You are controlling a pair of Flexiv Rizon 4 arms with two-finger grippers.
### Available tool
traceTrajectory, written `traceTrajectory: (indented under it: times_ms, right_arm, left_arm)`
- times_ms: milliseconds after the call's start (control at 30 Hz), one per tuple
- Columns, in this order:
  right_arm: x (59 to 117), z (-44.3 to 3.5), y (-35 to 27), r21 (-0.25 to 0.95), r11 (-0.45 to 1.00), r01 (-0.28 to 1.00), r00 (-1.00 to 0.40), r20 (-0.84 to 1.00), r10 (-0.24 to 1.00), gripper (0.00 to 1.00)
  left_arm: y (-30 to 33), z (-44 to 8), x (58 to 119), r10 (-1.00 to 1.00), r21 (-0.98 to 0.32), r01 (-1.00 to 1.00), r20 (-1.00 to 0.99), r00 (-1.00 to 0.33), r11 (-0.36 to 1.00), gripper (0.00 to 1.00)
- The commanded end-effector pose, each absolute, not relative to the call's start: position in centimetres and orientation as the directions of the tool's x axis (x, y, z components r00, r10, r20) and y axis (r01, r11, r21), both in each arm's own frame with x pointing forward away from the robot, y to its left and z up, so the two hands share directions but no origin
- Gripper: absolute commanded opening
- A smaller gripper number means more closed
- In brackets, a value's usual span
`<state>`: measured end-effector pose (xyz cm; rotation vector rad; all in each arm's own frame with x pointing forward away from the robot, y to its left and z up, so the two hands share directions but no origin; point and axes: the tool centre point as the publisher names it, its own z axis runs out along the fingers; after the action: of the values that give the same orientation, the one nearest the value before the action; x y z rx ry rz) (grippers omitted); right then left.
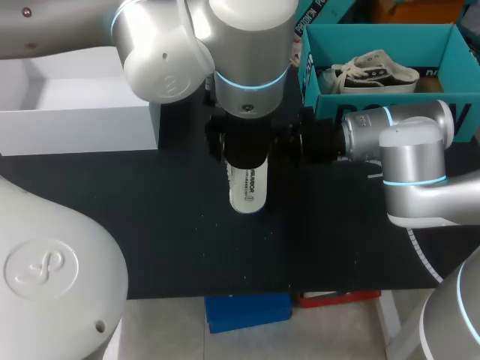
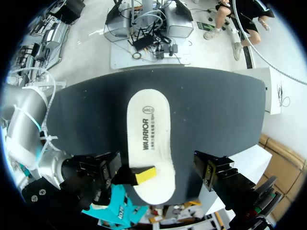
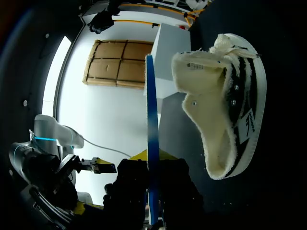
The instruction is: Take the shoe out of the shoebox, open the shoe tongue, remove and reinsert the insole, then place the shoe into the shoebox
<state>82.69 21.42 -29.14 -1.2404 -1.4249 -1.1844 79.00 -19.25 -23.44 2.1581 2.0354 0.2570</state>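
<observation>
Closest to the left wrist camera is the left gripper (image 2: 177, 173), its fingers spread wide. Both fingers stand well clear to the sides of the white insole (image 2: 147, 129), so this gripper holds nothing. The insole is held, printed side up, above the black mat (image 2: 216, 110) by the right gripper. Across the table the shoe (image 1: 375, 73) sits in the teal shoebox (image 1: 310, 71). The right gripper (image 1: 298, 140) hangs just before its near corner, and its fingers are nearly shut, on the insole.

Trouble is likeliest from the insole's thinness: held above the mat, it may buckle under a closing finger. Both wrists are close together, so a careless swing could knock them. The mat is dark, matte and faintly speckled, and a white open box (image 1: 75, 112) stands at its far left.
</observation>
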Motion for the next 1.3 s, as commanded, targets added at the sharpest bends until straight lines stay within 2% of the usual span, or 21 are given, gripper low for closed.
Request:
traceTrajectory:
  times_ms: [33, 600, 1300]
  right_arm:
    - [82.6, -29.1, 21.5, 0.107, 0.043, 0.993, -0.113, 0.981, 0.155, 0.0]
    - [82.6, -29.1, 21.5, 0.107, 0.043, 0.993, -0.113, 0.981, 0.155, 0.0]
    - [82.6, -29.1, 21.5, 0.107, 0.043, 0.993, -0.113, 0.981, 0.155, 0.0]
  left_arm:
    - [-19.1, -22.8, 80.8, 0.998, 0.245, 0.967, 0.007, 0.065, -0.065, 1.0]
    - [-18.8, -21.6, 88.1, 0.998, 0.264, 0.964, -0.042, 0.047, -0.034, 1.0]
    - [-19.4, -22.2, 93.7, 0.988, 0.116, 0.993, -0.155, 0.006, 0.012, 1.0]
